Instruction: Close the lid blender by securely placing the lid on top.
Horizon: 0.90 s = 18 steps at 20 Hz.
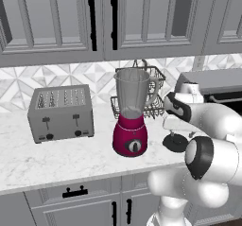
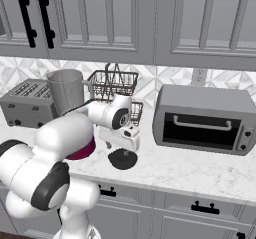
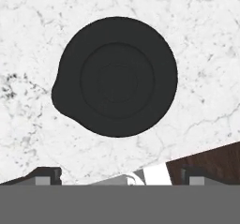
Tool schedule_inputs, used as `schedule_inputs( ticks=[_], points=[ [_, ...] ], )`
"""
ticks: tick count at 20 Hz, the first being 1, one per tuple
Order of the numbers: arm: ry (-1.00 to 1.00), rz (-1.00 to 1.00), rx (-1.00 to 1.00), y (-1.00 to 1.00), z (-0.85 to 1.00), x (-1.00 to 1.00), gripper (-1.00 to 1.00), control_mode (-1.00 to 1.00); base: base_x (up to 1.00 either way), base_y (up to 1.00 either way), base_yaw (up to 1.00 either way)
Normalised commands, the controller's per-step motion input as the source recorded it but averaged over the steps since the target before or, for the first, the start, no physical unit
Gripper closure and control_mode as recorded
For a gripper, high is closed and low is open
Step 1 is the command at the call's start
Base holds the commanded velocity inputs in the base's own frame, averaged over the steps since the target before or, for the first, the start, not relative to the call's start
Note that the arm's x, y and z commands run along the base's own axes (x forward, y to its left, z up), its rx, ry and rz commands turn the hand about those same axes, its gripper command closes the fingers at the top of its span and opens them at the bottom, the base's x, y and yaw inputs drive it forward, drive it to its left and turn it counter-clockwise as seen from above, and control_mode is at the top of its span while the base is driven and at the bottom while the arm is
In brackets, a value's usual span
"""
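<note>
White marble worktop (image 1: 56, 159) under grey cabinets, carrying the lid (image 3: 116, 77), flat near the front edge, to the right of the blender (image 1: 131, 111) and apart from it, jar mouth uncovered. Directly above the lid, not touching, the pincer (image 3: 117, 176), fingertips (image 3: 47, 175) spread wide with nothing between them. Further out: wire basket (image 1: 153, 90) behind the blender, grey toaster (image 1: 60, 112) to its left, toaster oven (image 2: 205, 120) well off to the right.
</note>
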Motion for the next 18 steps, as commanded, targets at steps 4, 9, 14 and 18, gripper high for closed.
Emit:
schedule_inputs(
  ticks=[4, 9, 14, 18],
  points=[
    [0.00, 0.00, -0.02, 0.00, -0.40, 0.09, -1.00, -1.00, 0.00, 0.00, 0.00],
    [0.00, 0.00, 0.00, 0.00, -0.26, 0.24, -1.00, -1.00, 0.00, 0.00, 0.00],
    [0.00, 0.00, 0.00, 0.00, -0.27, 0.18, -1.00, -1.00, 0.00, 0.00, 0.00],
    [0.00, 0.00, 0.00, 0.00, -0.24, 0.19, -1.00, -1.00, 0.00, 0.00, 0.00]
  ],
)
